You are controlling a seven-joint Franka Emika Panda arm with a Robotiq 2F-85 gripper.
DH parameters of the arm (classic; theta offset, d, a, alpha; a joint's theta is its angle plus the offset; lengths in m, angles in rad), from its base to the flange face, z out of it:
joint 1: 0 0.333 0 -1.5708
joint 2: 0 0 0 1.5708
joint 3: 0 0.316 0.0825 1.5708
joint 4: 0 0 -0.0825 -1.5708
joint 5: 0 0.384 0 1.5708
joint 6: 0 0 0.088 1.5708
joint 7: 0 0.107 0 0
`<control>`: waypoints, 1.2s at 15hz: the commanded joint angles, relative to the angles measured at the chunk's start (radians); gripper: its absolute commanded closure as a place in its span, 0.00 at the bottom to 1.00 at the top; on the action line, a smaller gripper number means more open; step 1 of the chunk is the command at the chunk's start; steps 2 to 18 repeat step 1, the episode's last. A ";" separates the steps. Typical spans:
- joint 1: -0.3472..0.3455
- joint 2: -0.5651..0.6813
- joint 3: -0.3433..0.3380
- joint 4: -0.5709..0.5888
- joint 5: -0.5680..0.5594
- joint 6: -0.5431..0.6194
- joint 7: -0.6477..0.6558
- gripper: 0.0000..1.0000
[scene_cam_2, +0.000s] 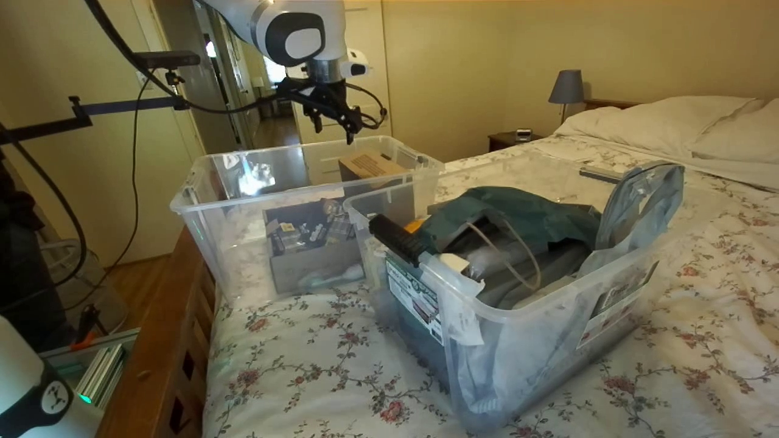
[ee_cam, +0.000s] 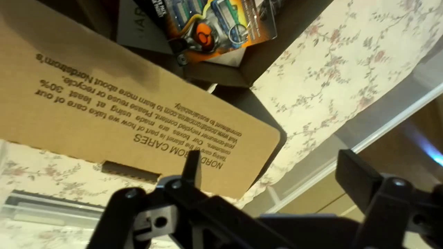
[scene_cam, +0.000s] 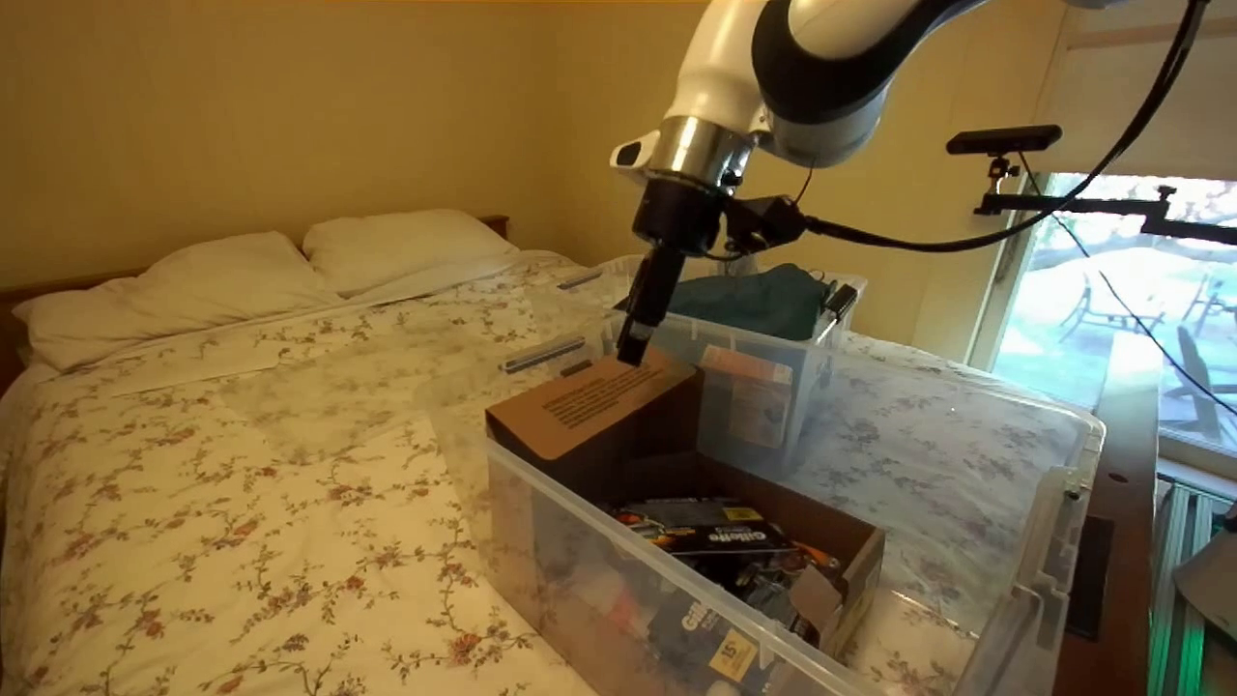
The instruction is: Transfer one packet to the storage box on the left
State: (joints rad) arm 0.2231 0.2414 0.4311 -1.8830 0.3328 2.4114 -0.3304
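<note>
Wrist view shows the gripper with its fingers spread wide, a broad gap between the tips. Past the tips lies the raised flap of a carton, brown and printed with lines of text. Beyond the flap, farther from the gripper, a razor pack marked with orange and green rests inside the carton.

The packet — dark, lettered Gillette — lies below the gripper and off to one side, inside the carton, among other packs. Whether the razor pack is that same packet, I cannot tell. In both exterior views the carton stands within the see-through walls of the tub, so the packet sits inside the tub too, lower than the fingers.

In an exterior view the lower fingertip hangs above the flap, with a gap between the two. Also lower than the gripper, just beside the tub, stands a bin holding a teal cloth; I cannot tell whether bin and tub touch. Above the fingers slants the arm, a cable beside it. Under tub and bin spreads the flowered bed, its pillows well apart from the gripper.
</note>
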 commanded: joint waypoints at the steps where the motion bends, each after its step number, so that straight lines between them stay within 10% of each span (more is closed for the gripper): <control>1: 0.017 -0.001 -0.024 0.004 0.004 0.006 0.007 0.00; 18: 0.017 -0.001 -0.024 0.004 0.004 0.006 0.007 0.00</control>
